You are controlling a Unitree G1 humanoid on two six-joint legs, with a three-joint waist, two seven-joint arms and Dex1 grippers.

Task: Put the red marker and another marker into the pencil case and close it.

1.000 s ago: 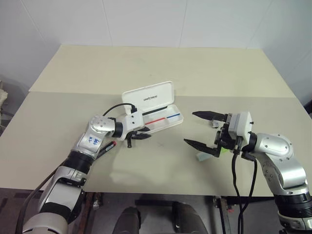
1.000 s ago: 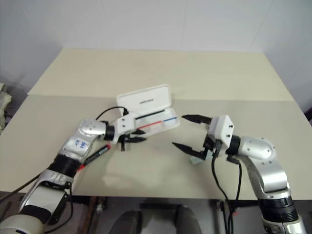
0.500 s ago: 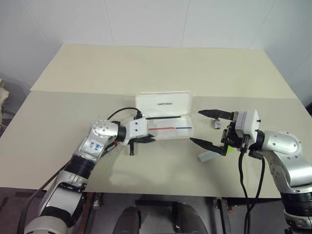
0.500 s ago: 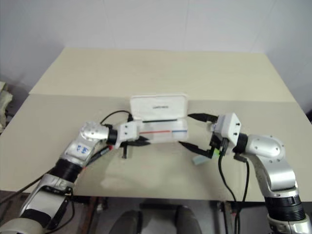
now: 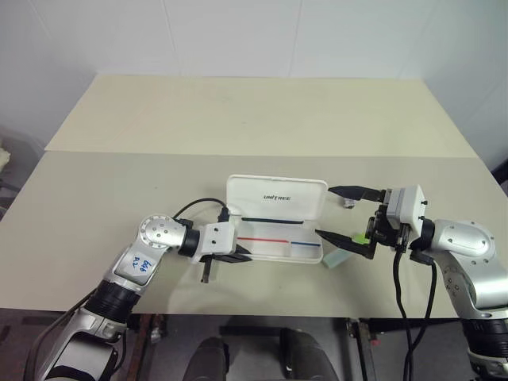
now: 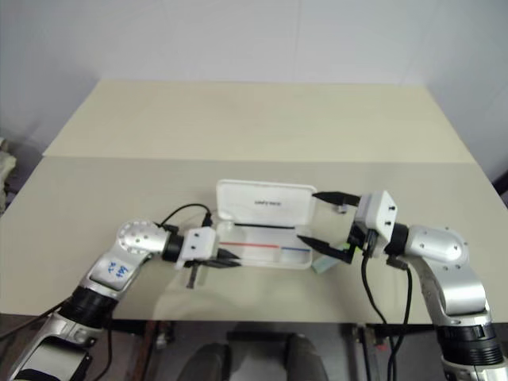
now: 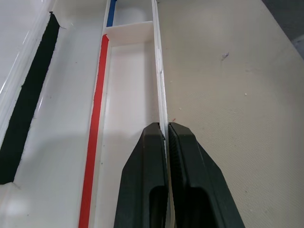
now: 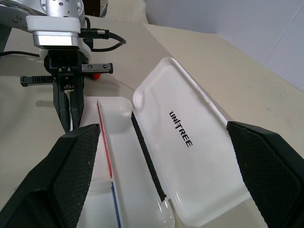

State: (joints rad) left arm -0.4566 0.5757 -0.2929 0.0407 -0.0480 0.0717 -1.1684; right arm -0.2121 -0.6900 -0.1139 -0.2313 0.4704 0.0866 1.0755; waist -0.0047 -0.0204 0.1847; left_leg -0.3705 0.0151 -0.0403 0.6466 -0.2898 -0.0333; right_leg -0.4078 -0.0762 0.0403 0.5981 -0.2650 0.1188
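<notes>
**Case dragged close and squared up – markers yet to go in**

Dragging is what the last second brought: the white hard-plastic pencil case (image 5: pixel 298 202) with its hinged lid and dark "UNITREE" lettering stood further back on the beige counter (image 5: pixel 238 119) at a slant, and now lies nearer the front edge with its long side square to the robot. The left fingers (image 5: pixel 244 255) have pinched shut on the thin front wall of its tray, near the left end, one finger inside and one outside – the left wrist view shows the wall clamped between them. The lid stands open and the tray holds nothing but its printed red, blue and black stripes.

The right fingers (image 5: pixel 324 212) are spread wide just off the case's right end, gripping nothing. Under the lower one lies the chunky, pale mint-green translucent highlighter (image 5: pixel 336 259), on the counter close beside the tray's right corner. A speck of red (image 8: pixel 96 75) behind the left arm, seen from the right wrist, may be an end of the black-barrelled red marker; I cannot tell for sure.

My reading: the case is now placed within easy reach of both arms and the filling has not begun. The highlighter looks the handier first pick.
</notes>
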